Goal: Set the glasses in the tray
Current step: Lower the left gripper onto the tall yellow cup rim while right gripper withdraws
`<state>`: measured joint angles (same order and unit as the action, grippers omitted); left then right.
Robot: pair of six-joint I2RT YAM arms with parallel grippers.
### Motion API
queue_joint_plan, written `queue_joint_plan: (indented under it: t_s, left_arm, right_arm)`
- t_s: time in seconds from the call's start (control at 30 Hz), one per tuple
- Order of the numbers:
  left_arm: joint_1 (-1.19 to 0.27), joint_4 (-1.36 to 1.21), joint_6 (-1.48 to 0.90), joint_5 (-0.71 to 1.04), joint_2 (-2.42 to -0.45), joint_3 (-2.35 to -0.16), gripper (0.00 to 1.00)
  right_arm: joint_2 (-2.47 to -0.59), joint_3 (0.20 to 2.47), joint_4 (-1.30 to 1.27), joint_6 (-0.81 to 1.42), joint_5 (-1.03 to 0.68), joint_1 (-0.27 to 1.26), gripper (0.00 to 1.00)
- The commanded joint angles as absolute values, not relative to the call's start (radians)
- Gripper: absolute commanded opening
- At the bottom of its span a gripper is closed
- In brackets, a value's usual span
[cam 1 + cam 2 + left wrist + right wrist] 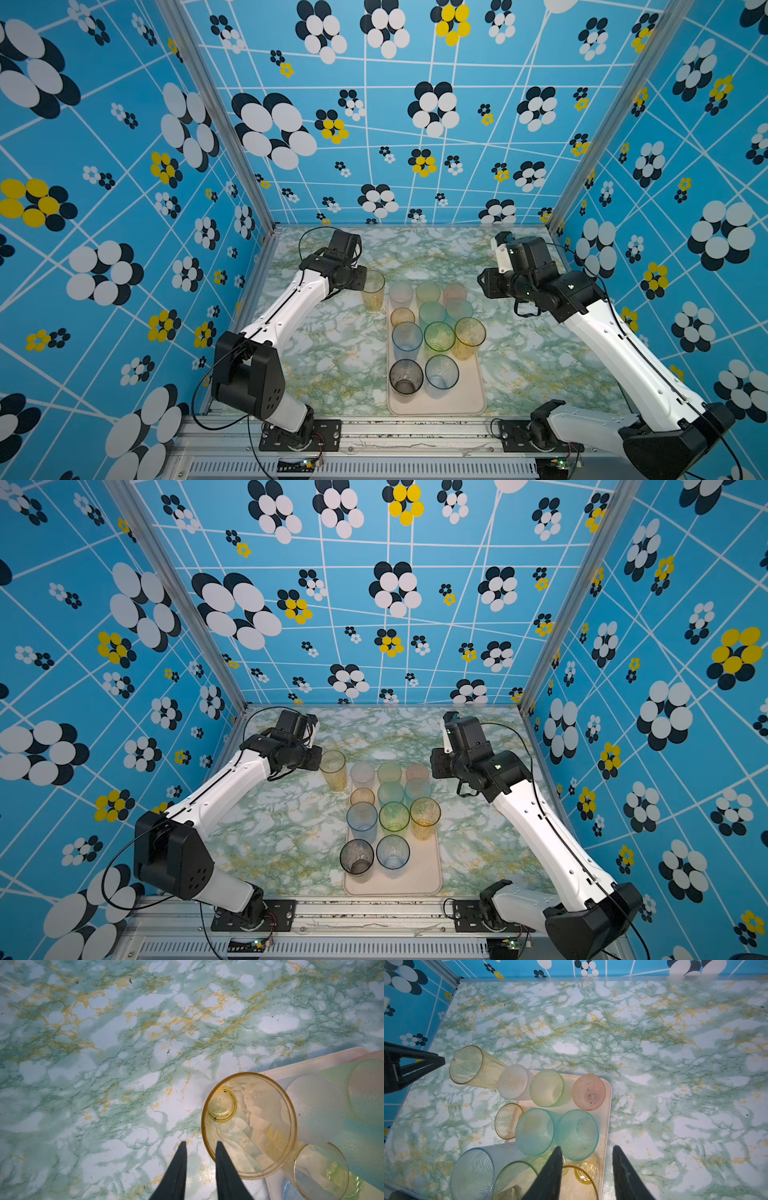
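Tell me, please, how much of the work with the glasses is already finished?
Done: eleven translucent tinted tumblers stand in the flat cream rectangular tray. In hand: nothing; the left gripper is open beside the tall yellow-amber tumbler, the right gripper open over the tray's edge. Left: that tumbler stands on the marble-patterned table, outside the tray.

The left arm (291, 301) folds at the elbow and stretches its white forearm forward and inward, wrist bent over so the left gripper (201, 1144) points downward. Its two dark fingers (176, 1169) stand a narrow gap apart with nothing between them. The right arm (623, 349) reaches in likewise from the opposite side, and the right gripper (586, 1147) hangs with jaws parted wider, empty.
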<state>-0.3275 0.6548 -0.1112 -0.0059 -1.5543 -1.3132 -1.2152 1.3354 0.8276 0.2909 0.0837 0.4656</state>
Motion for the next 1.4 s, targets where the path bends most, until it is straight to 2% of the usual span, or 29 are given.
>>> queue_joint_plan:
  t_s: [0.0,0.63,1.37]
  left_arm:
    - [-0.321,0.682,-0.091,0.015,-1.592,-1.36,0.25]
    - [-0.323,0.766,-0.055,0.01,-1.733,-1.49,0.2]
    - [-0.329,0.824,-0.028,0.006,-1.777,-1.539,0.11]
  right_arm:
    - [-1.205,1.327,0.817,0.276,0.061,0.459,0.42]
    - [-1.238,1.325,0.798,0.262,0.034,0.442,0.42]
    - [-1.252,1.328,0.792,0.256,0.018,0.437,0.42]
